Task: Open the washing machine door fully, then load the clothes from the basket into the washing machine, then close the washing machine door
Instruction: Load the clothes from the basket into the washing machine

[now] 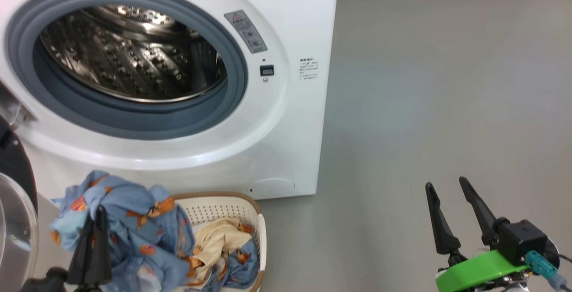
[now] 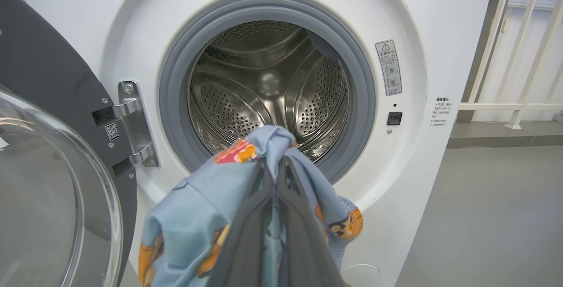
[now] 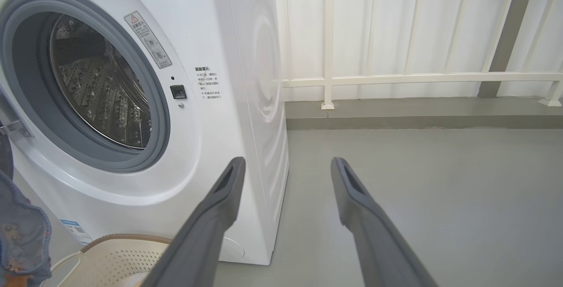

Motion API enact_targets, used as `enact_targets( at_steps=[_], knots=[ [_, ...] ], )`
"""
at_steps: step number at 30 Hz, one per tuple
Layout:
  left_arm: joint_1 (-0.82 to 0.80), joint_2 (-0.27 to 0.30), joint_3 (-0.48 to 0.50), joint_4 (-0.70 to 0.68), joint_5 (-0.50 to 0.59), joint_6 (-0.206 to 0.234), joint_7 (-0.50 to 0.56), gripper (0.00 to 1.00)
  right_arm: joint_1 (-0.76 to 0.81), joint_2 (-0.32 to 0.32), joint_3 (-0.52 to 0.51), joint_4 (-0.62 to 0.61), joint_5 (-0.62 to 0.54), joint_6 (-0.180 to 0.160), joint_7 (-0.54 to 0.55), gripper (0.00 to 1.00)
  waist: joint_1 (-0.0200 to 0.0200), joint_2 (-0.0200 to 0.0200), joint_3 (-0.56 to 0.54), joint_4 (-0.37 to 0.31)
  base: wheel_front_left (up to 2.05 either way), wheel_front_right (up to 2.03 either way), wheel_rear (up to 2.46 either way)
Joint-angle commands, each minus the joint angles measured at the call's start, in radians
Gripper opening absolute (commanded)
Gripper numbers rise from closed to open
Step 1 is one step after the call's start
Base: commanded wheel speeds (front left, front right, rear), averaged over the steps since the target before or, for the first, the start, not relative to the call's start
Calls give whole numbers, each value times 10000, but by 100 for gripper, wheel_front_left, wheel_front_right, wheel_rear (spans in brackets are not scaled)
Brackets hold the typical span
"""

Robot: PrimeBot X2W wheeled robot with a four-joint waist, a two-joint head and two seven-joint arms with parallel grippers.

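One garment (image 2: 193, 208) hung pinched in the closed left claw (image 2: 275, 166) before the washer (image 2: 409, 181) for loading; right claw (image 1: 446, 182) gaped empty.

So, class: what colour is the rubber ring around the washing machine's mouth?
Grey; the rubber ring shows best in the left wrist view.

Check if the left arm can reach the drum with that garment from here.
Probably yes. The door stands open off to the left, the drum mouth is unblocked, and the left gripper, shut on the blue garment, points straight at it.
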State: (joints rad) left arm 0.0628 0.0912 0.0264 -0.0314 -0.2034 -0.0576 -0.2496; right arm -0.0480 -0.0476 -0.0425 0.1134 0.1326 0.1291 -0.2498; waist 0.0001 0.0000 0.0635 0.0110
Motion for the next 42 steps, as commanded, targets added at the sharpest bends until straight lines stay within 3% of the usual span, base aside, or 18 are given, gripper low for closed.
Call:
enact_targets(
  at_steps=[1, 23, 32, 42],
  knots=[
    [-72, 48, 464, -394, 151, -43, -122, 0, 68, -26, 212, -305, -50, 16, -120, 100, -1, 0, -243, -124, 0, 0, 0],
    [645, -372, 876, -571, 300, -341, -122, 0, 530, -26, 86, -426, -20, 16, -120, 100, -1, 0, -618, -385, 0, 0, 0],
    [-207, -395, 1008, -431, 339, -444, -122, 0, 478, -26, 95, -471, 10, 16, -120, 100, -1, 0, -259, -394, 0, 0, 0],
    [-2368, -229, 1280, -92, 404, -606, -122, 0, 154, -26, 180, -638, 132, 16, -120, 100, -1, 0, 858, -635, 0, 0, 0]
  ],
)
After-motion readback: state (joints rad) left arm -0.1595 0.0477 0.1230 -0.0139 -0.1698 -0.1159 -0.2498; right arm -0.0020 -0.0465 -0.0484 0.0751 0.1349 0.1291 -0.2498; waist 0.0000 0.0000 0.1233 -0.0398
